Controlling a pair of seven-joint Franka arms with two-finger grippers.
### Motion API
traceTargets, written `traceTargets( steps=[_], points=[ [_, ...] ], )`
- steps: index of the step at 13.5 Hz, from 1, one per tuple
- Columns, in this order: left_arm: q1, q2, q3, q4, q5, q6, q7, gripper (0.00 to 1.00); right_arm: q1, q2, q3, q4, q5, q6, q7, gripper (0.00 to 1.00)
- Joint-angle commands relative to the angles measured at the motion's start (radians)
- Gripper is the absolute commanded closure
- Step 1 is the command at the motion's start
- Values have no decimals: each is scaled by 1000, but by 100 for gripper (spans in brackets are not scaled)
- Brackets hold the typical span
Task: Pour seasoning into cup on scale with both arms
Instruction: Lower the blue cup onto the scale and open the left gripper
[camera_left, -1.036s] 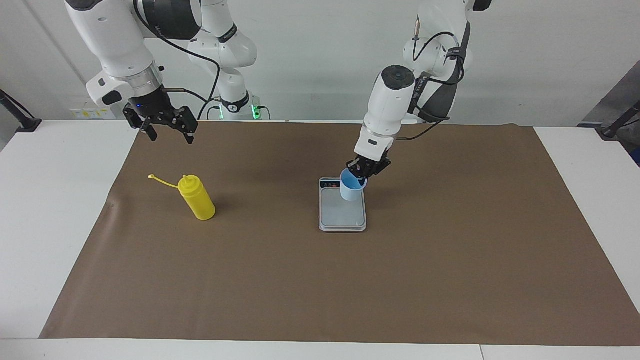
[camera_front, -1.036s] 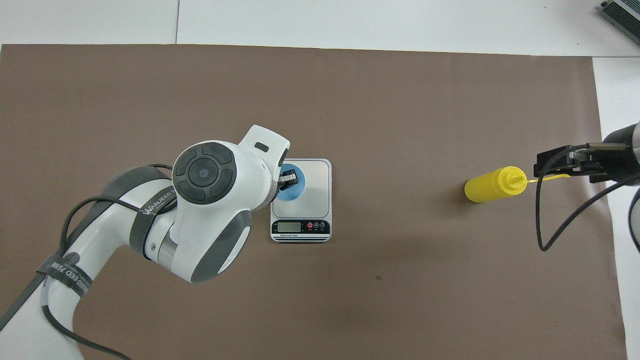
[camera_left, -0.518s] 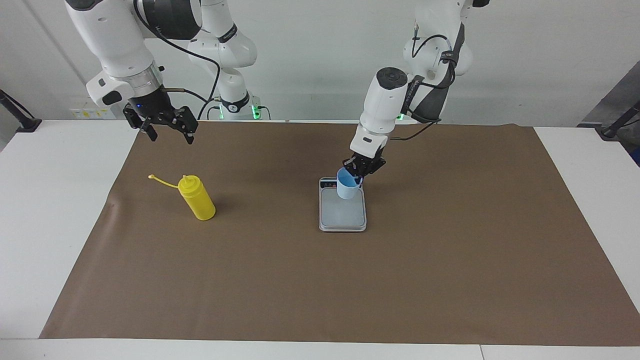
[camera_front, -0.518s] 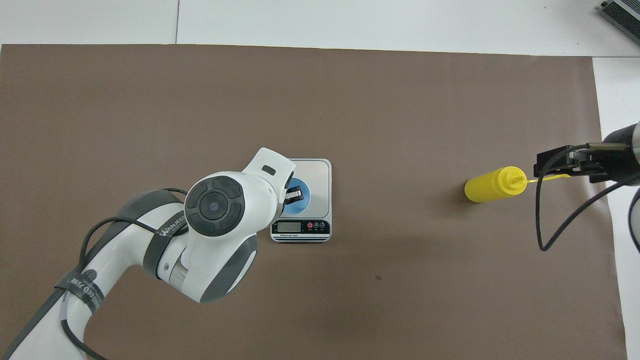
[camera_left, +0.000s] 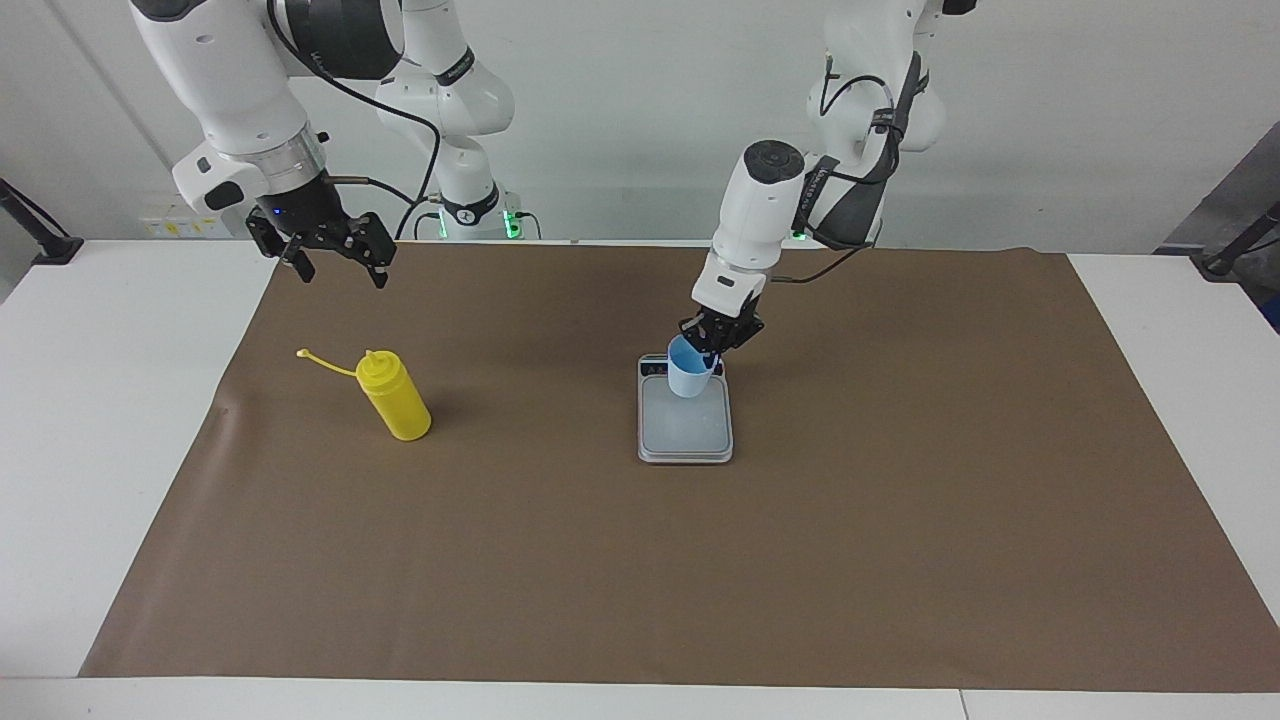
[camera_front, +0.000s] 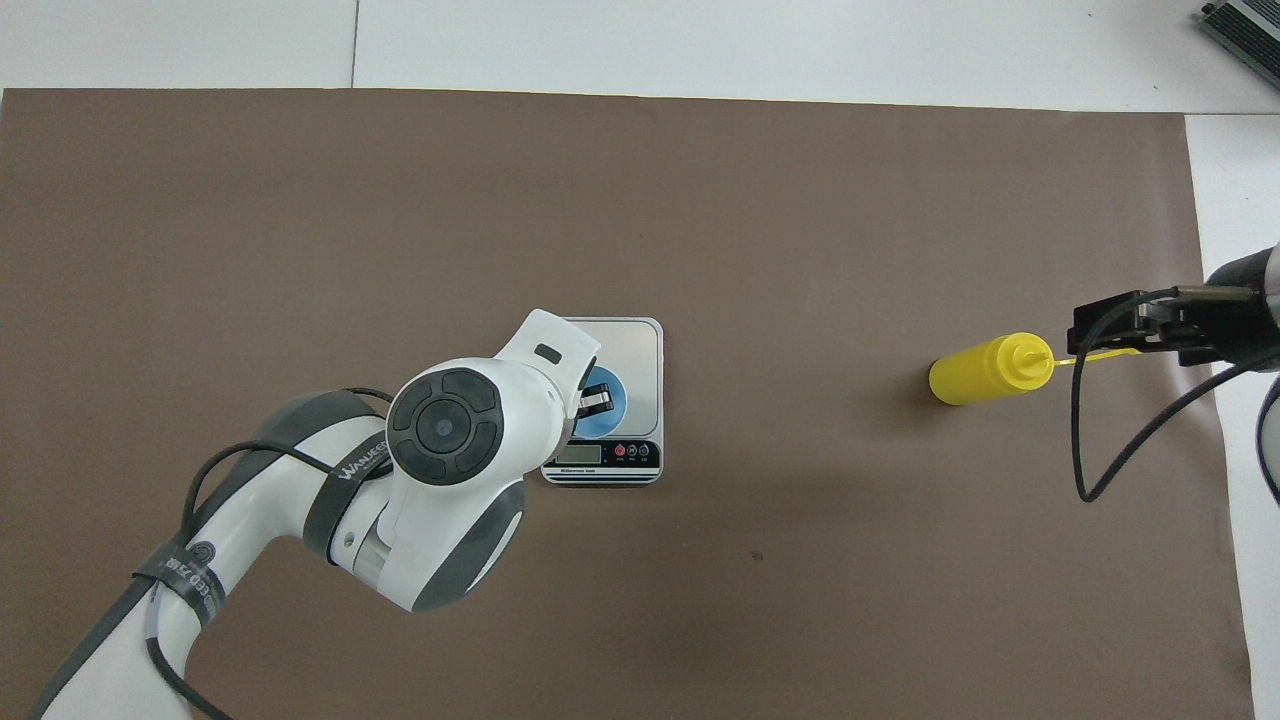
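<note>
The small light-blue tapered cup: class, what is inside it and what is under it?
One finger of the left gripper reaches inside the small light-blue tapered cup; its bottom is covered. The flat silver-grey kitchen scale lies underneath.

Facing view: we look from high across the table (camera_left: 140, 420) toward both arm bases and the wall.
Overhead view: we look steeply down from above the robots' end, closer in.
Shared: the brown mat (camera_left: 900, 520), scale (camera_left: 686, 428) (camera_front: 630, 362) and bottle (camera_left: 396, 398) (camera_front: 985, 369), turned half around between views.
</note>
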Motion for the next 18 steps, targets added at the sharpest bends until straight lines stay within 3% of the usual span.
traceTargets(
  steps=[1,11,18],
  points=[
    [-21,1,20,-17,4,32,-2,100,-13,-20,5,-22,20,8,-28,0],
    [-7,83,22,82,67,35,-2,100,-13,-20,5,-22,18,8,-28,0],
    [-1,104,26,95,96,48,3,100,-13,-20,5,-22,20,8,-28,0]
  ],
)
